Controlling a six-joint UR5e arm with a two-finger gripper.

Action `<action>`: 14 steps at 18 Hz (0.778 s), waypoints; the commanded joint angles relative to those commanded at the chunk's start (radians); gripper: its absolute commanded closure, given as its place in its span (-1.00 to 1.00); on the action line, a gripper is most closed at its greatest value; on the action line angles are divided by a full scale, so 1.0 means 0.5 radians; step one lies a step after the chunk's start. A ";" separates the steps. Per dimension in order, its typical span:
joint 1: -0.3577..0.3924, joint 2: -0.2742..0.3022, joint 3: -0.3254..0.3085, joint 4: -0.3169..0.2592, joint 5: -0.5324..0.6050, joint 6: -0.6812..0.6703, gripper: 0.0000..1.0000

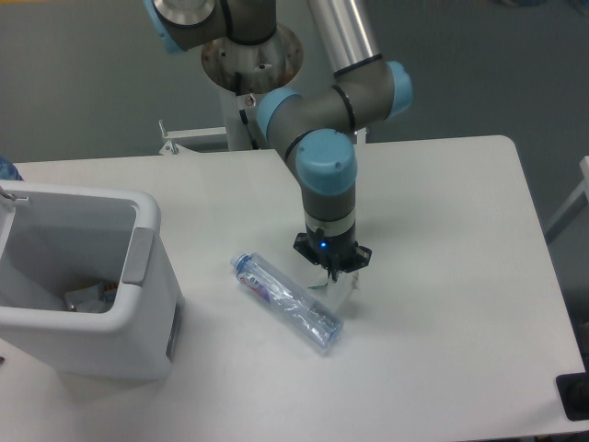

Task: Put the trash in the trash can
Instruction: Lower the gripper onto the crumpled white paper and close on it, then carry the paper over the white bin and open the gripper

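The crushed clear bottle (287, 302), with its blue cap and red-blue label, lies diagonally on the white table (442, 276), cap toward the upper left. A small crumpled white wrapper (340, 292) sits just right of the bottle's middle. My gripper (332, 279) points straight down onto this wrapper. Its jaws are closed on the wrapper, and the wrist hides the fingertips. The white trash can (138, 304) stands at the left edge of the table with its grey rim panel facing the bottle.
Some scraps lie in the bottom of the trash can. The arm's base pillar (250, 55) rises behind the table's far edge. A dark object (575, 396) sits at the table's lower right corner.
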 joint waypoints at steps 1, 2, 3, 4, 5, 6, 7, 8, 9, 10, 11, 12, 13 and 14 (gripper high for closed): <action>0.018 0.012 0.018 -0.003 -0.037 -0.003 1.00; 0.043 0.043 0.037 -0.024 -0.080 0.000 1.00; 0.080 0.067 0.064 -0.058 -0.132 0.000 1.00; 0.110 0.083 0.098 -0.095 -0.202 0.000 1.00; 0.135 0.086 0.141 -0.129 -0.288 -0.003 1.00; 0.153 0.086 0.175 -0.165 -0.365 -0.012 1.00; 0.166 0.086 0.212 -0.190 -0.423 -0.049 1.00; 0.169 0.086 0.242 -0.193 -0.460 -0.092 1.00; 0.169 0.089 0.270 -0.193 -0.485 -0.132 1.00; 0.166 0.089 0.297 -0.193 -0.509 -0.165 1.00; 0.166 0.098 0.325 -0.193 -0.546 -0.202 1.00; 0.166 0.101 0.353 -0.193 -0.592 -0.233 1.00; 0.163 0.104 0.380 -0.193 -0.632 -0.251 1.00; 0.151 0.107 0.408 -0.193 -0.672 -0.279 1.00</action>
